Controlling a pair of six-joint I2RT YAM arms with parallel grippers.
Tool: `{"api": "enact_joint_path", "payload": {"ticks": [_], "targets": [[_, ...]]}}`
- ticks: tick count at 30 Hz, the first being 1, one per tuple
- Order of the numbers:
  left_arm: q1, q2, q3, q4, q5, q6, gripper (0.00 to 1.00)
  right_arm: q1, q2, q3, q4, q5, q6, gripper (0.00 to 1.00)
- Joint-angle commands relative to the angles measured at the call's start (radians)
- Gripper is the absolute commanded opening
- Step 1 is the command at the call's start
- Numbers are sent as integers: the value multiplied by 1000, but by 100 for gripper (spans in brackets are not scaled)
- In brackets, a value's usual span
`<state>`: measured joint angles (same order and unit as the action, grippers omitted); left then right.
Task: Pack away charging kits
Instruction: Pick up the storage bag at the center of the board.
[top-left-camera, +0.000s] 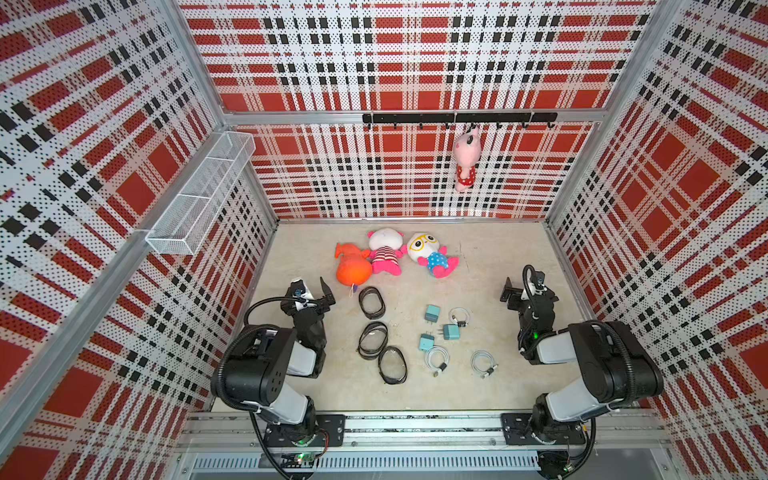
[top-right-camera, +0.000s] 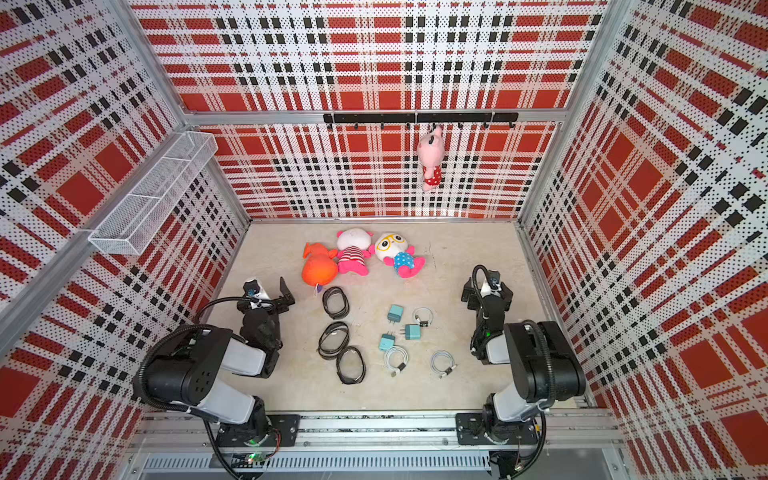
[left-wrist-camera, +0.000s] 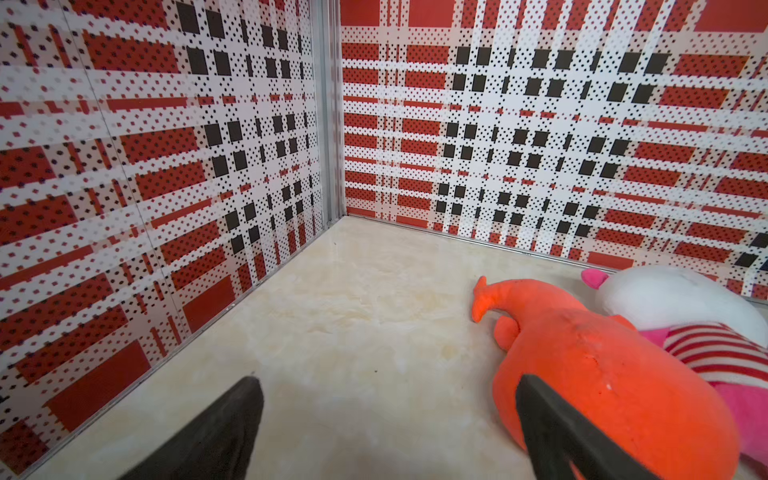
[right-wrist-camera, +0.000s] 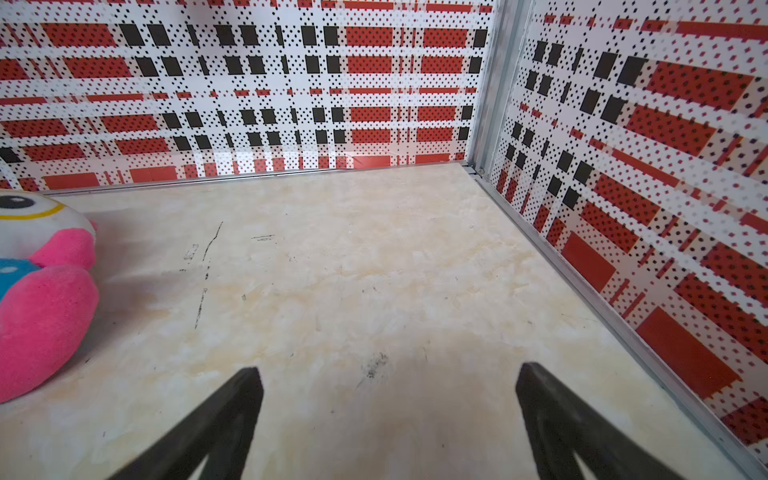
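Beige marbled tabletop. Lying on it: far, three plush toys in a row; left of centre, three black oval cases; right of these, three teal plugs and three coiled white cables.

Frame ctr: plug adapters clustered. Cables R of and below them. Zip cases in column to L; plush toys above.

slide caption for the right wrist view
Open right tool over the beige table, a plush toy lying nearby
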<state>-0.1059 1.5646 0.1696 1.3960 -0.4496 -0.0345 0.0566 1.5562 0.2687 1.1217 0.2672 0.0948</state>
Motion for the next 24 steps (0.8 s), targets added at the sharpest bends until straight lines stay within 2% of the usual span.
{"api": "enact_joint_path", "payload": {"ticks": [1,9,24], "targets": [[10,14,16,63,6,23,98,6,18,10,66,13,-21,100],[32,10,30,28,41,9,98,7,17,10,66,13,-22,100],[33,10,30,29,42,9,98,7,17,5,72,16,-22,100]]}}
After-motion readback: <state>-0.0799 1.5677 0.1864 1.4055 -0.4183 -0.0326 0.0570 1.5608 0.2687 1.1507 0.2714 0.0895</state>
